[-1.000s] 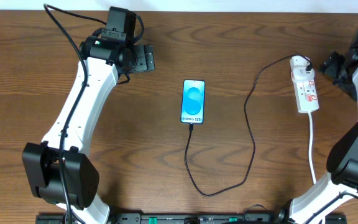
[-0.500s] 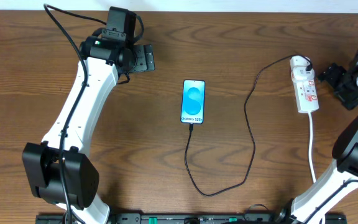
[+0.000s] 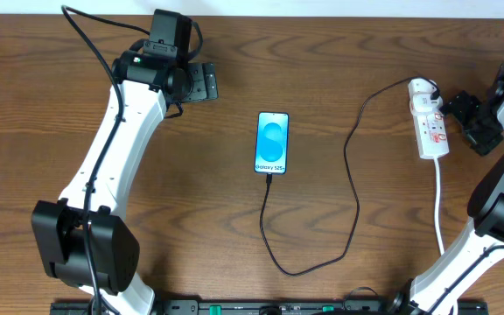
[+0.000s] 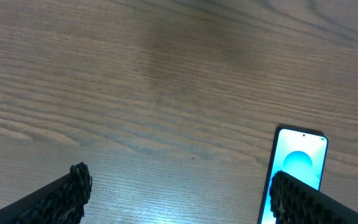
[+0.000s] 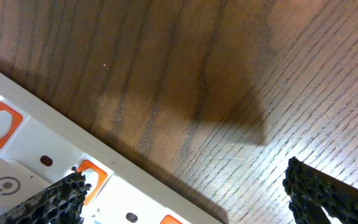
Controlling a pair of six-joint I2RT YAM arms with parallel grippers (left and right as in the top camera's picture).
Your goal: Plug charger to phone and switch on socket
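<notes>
On the brown wooden table (image 3: 339, 52), from overhead, the slim black blue-screened phone (image 3: 271, 143) lies flat; the thin black charger cable (image 3: 354, 179) runs from its near end, looping right to the narrow white power strip (image 3: 429, 118). The left gripper (image 3: 208, 82) sits up-left of the phone, the right gripper (image 3: 462, 118) far right, beside the strip. Left wrist: fingers (image 4: 64, 196) wide apart, empty, phone beside one. Right wrist: fingers (image 5: 58, 200) wide, empty, strip beside one.
</notes>
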